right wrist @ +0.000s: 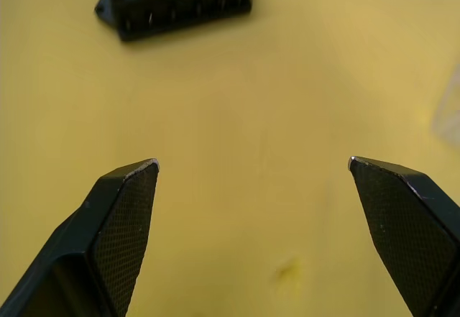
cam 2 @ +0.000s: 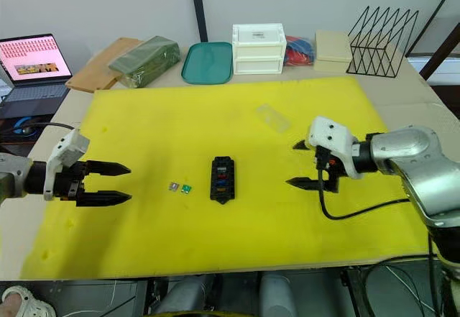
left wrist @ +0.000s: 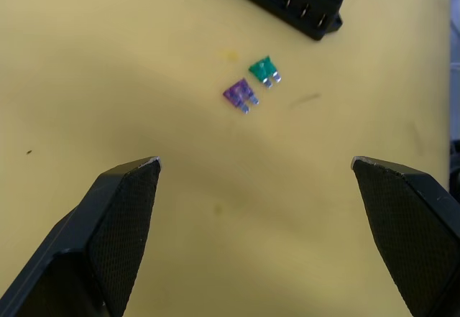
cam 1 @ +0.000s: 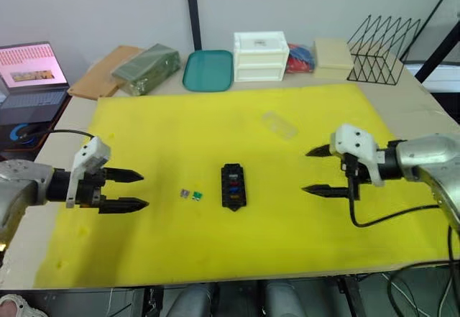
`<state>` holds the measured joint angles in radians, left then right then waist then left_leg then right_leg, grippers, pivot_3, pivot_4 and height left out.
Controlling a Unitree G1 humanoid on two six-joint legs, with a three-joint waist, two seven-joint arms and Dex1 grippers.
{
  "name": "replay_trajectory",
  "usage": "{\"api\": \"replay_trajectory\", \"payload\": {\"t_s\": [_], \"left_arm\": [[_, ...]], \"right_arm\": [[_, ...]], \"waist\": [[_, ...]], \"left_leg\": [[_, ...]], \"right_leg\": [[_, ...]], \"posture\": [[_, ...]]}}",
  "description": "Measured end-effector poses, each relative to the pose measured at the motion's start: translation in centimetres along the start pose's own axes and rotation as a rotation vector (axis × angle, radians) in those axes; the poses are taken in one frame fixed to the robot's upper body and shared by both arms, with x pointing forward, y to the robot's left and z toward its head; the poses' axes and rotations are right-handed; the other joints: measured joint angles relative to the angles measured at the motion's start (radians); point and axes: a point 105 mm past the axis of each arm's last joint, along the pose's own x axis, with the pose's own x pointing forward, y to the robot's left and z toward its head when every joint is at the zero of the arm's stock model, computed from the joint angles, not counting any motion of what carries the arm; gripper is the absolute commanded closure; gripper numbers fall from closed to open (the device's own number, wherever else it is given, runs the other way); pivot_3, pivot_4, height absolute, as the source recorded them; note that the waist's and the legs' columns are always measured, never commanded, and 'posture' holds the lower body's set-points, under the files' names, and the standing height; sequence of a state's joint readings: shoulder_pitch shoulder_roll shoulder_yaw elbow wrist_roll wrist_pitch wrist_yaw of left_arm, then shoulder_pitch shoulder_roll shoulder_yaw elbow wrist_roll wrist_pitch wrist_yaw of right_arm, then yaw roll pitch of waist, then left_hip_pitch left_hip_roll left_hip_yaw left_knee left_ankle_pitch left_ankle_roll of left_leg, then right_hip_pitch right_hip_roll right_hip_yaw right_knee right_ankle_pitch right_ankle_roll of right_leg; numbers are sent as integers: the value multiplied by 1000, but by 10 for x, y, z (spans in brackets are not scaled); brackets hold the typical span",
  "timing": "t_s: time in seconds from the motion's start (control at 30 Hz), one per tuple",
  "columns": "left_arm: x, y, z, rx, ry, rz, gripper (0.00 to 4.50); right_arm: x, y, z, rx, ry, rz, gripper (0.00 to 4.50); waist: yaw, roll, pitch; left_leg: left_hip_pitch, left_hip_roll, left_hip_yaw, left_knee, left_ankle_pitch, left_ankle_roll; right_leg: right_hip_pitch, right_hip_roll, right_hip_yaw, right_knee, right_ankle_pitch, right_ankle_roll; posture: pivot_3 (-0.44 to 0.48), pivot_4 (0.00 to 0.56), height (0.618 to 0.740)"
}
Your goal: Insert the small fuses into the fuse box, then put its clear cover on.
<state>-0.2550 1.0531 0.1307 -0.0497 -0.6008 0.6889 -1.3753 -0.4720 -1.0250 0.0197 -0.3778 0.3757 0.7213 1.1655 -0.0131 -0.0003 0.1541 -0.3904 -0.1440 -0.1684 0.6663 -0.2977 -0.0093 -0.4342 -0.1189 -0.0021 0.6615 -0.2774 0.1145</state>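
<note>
Both grippers are spread wide and holding nothing. The left gripper (cam 1: 133, 190) hovers over the yellow foam mat (cam 1: 287, 238) off to the left of the fuse box (cam 1: 233, 185), fingers pointing toward it, nothing touching them. The right gripper (cam 1: 318, 170) does the same thing from the right side of the fuse box, fingers also wide apart and clear of everything.

The fuse box is a small black block with bumpy edges, lying flat near the middle of the mat. A few coloured fuses already sit in its slots; I can make out blue and red or orange bits, but can't count them for sure.

Two loose fuses lie just left of the fuse box, between it and the left gripper: a purple fuse (left wrist: 240, 95) and a green fuse (left wrist: 264, 70), right beside each other but not quite touching, metal blades showing.

The clear cover (cam 1: 279, 124) lies flat on the mat, behind and to the right of the fuse box, well apart from it. It's nearly invisible against the yellow.

Beyond the mat, behind the fuse box: one teal tray (cam 1: 208, 70), one white drawer box (cam 1: 261, 56), one black wire rack (cam 1: 383, 39), and a laptop (cam 1: 30, 80) far left.
</note>
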Motion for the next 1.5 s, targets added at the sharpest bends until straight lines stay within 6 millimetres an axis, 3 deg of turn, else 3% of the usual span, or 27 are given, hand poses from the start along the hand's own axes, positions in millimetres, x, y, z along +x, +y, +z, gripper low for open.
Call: {"api": "replay_trajectory", "payload": {"t_s": [0.23,0.37,0.47,0.57,1.03,1.5], "left_arm": [[26,-3,-4,-327,-73,-160,0],[38,-5,-13,-513,-35,-220,0],[44,0,-13,-604,-28,-228,0],[54,3,-14,-668,-36,-247,739],[70,10,-23,-738,-64,-242,739],[85,10,-18,-739,-106,-280,739]], "right_arm": [[27,18,47,0,-174,140,10],[31,22,66,-34,-214,170,10],[38,25,65,-24,-199,180,10],[43,29,68,-24,-195,202,0],[46,28,69,-45,-177,187,0],[48,28,68,-42,-162,172,0]], "waist": [[0,-1,0],[0,-1,0],[2,-1,0],[-2,-1,0],[1,-1,0],[24,-1,0]], "left_leg": [[0,0,0,1,0,0],[0,0,0,1,0,0],[0,-1,0,2,0,0],[0,-1,0,2,0,0],[0,-1,0,2,0,0],[0,-2,0,5,0,0]], "right_leg": [[0,0,0,1,0,0],[0,0,0,1,0,0],[0,0,0,1,0,0],[-1,0,0,2,0,0],[0,0,0,2,0,0],[1,-1,0,2,0,0]], "posture": [[0,150,740],[0,150,740],[0,150,740],[0,150,740],[0,150,740],[0,150,740]]}}
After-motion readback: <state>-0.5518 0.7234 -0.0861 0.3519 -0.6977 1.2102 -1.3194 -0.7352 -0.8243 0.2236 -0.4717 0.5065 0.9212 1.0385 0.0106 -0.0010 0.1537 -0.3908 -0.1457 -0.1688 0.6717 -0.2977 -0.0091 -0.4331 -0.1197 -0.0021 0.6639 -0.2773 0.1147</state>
